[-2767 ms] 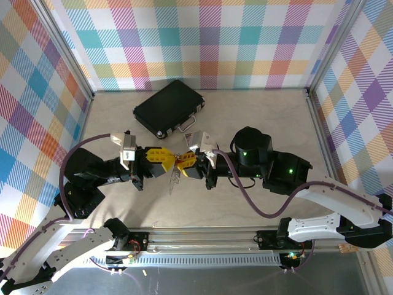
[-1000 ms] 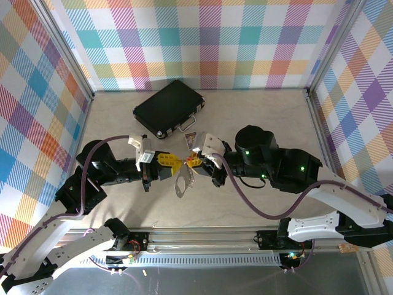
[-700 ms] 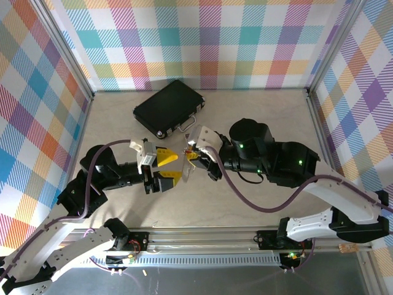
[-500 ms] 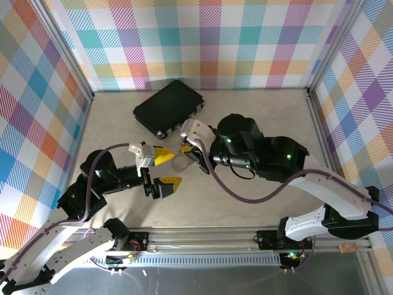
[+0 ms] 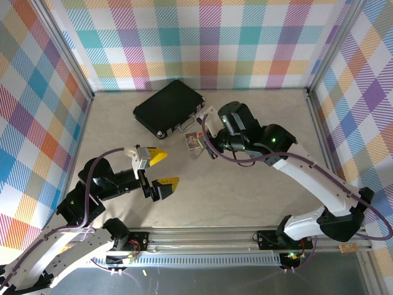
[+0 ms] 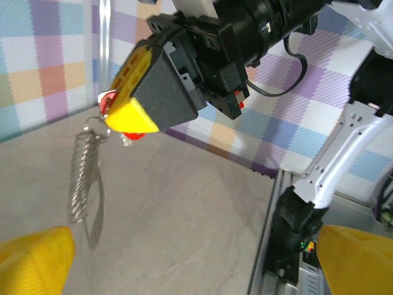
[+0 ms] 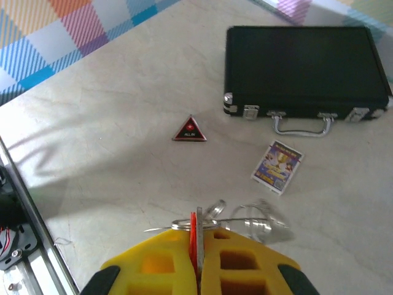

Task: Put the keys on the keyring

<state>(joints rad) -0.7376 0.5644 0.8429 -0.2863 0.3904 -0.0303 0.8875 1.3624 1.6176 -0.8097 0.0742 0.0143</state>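
Handover status: the left hand (image 5: 161, 170) has let go and stayed just left of the middle of the tabletop (image 5: 245, 190). Its yellow fingers stand wide apart with nothing between them. A moment ago both hands met over the middle of the tabletop with the work held between them.

The right hand (image 7: 196, 264) now carries the load alone. It is closed on the small red key (image 7: 193, 233), lifted clear of the surface, and has moved toward the far edge, near the black case (image 5: 169, 107). In the left wrist view the keyring (image 6: 86, 184) dangles freely below that hand and touches nothing else.

Assessment: the loop hangs without a second grip, so the key appears to be threaded on. The joint itself is too small to confirm. If it holds, only setting the assembly down remains.

Surface: pale, stone-patterned and flat. A dark red triangle (image 7: 189, 130) and a small printed card (image 7: 277, 166) lie near the case, well below the left hand.

Room: plaid walls (image 5: 202, 43) on three sides, and a metal rail (image 5: 202, 236) along the near edge.
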